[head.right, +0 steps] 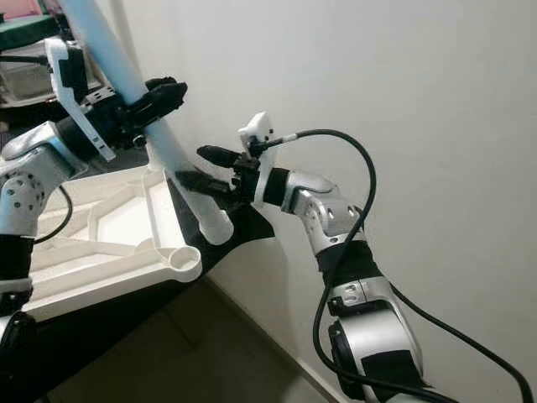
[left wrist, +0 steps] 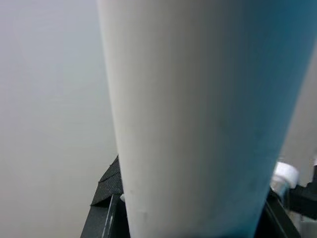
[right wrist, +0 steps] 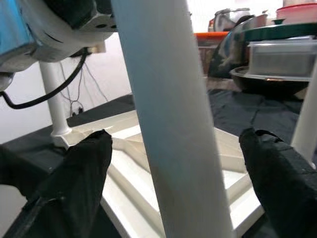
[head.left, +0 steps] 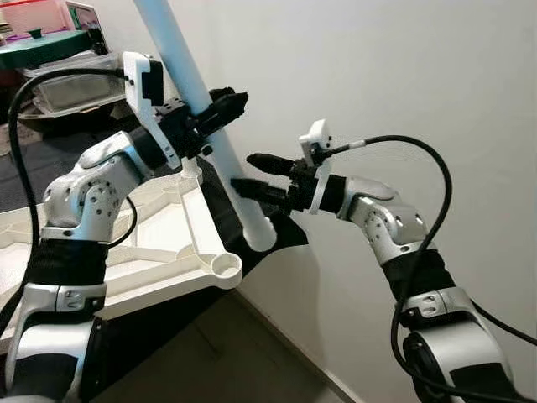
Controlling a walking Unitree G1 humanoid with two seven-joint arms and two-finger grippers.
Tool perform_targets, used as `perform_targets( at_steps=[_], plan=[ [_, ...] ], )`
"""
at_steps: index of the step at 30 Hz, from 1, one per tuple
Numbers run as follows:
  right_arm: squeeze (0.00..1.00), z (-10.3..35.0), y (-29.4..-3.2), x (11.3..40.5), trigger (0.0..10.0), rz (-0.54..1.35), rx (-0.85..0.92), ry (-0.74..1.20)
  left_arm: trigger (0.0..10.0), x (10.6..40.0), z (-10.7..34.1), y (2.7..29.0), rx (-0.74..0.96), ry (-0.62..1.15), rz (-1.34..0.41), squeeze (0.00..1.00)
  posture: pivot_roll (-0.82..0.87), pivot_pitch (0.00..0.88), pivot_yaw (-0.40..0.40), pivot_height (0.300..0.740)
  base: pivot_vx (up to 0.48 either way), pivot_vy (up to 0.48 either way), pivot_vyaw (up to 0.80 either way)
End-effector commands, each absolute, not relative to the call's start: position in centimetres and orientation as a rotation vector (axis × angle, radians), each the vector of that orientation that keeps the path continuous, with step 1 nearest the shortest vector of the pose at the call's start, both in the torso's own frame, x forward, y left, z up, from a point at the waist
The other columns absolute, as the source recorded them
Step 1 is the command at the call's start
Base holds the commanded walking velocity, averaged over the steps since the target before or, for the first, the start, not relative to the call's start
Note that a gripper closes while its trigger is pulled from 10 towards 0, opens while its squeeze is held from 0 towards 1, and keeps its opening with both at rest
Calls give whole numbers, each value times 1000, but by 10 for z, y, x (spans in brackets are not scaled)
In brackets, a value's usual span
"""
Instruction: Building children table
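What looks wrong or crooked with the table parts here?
The white table leg leans steeply instead of standing straight. Its lower end hangs beside the table top, past the edge, not in the round corner socket. The left gripper is clamped on the leg; the right gripper straddles it lower down, open. No damage is visible.

It looked like a lived-in home. Stacked plastic storage boxes [head.left: 71,84], a green lid [head.left: 38,46] and cookware [right wrist: 229,17] crowded the background. A plain white wall [head.left: 377,75] met the floor [head.left: 226,361].
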State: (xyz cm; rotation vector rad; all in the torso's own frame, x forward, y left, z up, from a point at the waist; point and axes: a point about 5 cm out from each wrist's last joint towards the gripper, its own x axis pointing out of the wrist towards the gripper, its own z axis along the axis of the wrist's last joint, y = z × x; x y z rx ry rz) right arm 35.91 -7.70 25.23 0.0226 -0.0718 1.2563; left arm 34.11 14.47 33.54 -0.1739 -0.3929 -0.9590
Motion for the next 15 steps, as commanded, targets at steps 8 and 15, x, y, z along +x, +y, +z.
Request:
perform_targets(
  at_steps=[8, 15],
  plan=[
    [0, 254, -66, 365, 10000, 1243, 3, -21, 10000, 345, 336, 137, -144, -394, -988, 0, -43, 0, 19, 740, 0, 0, 0],
    [0, 254, -56, 368, 10000, 1237, -28, 27, 10000, 345, 330, 126, -129, -376, -1015, 0, -44, 0, 18, 740, 0, 0, 0]
  ],
)
